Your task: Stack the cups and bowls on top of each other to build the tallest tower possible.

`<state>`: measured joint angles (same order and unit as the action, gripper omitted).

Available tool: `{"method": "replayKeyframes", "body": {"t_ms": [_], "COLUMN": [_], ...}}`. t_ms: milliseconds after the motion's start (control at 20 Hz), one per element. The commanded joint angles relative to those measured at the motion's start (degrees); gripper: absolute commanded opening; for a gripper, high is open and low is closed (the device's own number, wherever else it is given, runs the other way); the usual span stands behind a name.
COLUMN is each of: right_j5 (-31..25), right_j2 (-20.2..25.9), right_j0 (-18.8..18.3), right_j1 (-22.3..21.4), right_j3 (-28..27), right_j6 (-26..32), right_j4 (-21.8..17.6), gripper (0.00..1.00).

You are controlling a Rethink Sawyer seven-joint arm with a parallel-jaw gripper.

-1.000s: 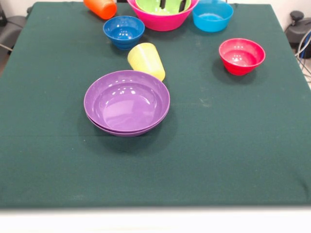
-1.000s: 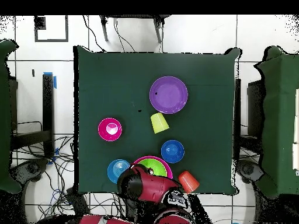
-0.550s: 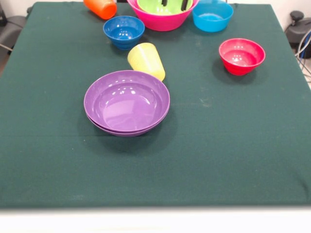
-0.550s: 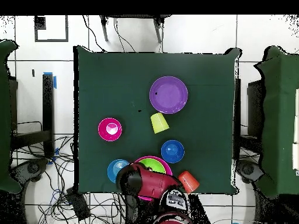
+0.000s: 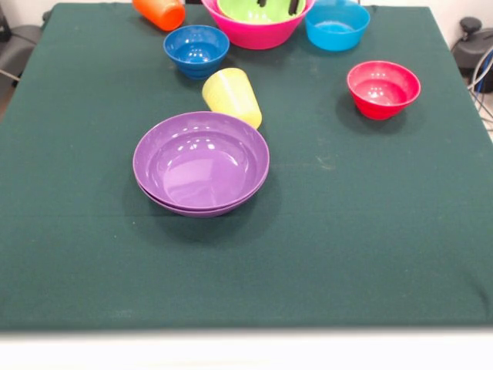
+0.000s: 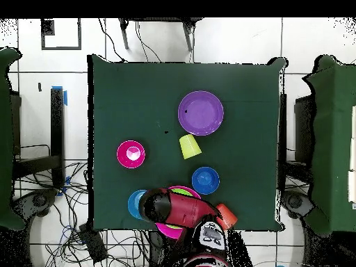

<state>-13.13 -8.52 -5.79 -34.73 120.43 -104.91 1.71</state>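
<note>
Two purple bowls (image 5: 200,162) (image 6: 201,112) sit nested mid-table with nothing in them. Just behind them a yellow cup (image 5: 233,95) (image 6: 189,146) lies on its side. Along the far edge are a tipped orange cup (image 5: 159,11) (image 6: 226,214), a dark blue bowl (image 5: 196,48) (image 6: 205,180), a light blue bowl (image 5: 337,25) and a pink bowl (image 5: 258,32) holding a lime green bowl (image 5: 246,11). A crimson bowl (image 5: 383,88) (image 6: 131,154) stands apart. My gripper (image 5: 278,4) hangs open over the green bowl, only its black tips showing.
In the overhead view my red arm (image 6: 177,208) lies across the pink and green bowls and covers part of the light blue bowl (image 6: 134,201). Dark green cloth (image 5: 370,231) covers the whole table. Cables lie on the floor around the table.
The finger tips have risen toward the top edge over the green bowl. In the overhead view the arm has swung further over the bowls. No cup or bowl has moved.
</note>
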Motion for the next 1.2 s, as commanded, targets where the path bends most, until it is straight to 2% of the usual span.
{"method": "replayKeyframes", "body": {"t_ms": [50,300,700,1200], "right_j5": [-2.26,2.99,5.91,15.03], "right_j2": [5.06,5.21,5.16,2.57], "right_j0": [0.51,1.79,2.79,5.57], "right_j1": [0.84,2.0,4.27,13.73], "right_j3": [-6.89,-6.95,-5.92,-5.18], "right_j6": [-9.69,-11.8,-11.39,-12.6], "right_j4": [4.08,5.45,5.52,5.05], "gripper": [1.0,1.0,1.0,1.0]}}
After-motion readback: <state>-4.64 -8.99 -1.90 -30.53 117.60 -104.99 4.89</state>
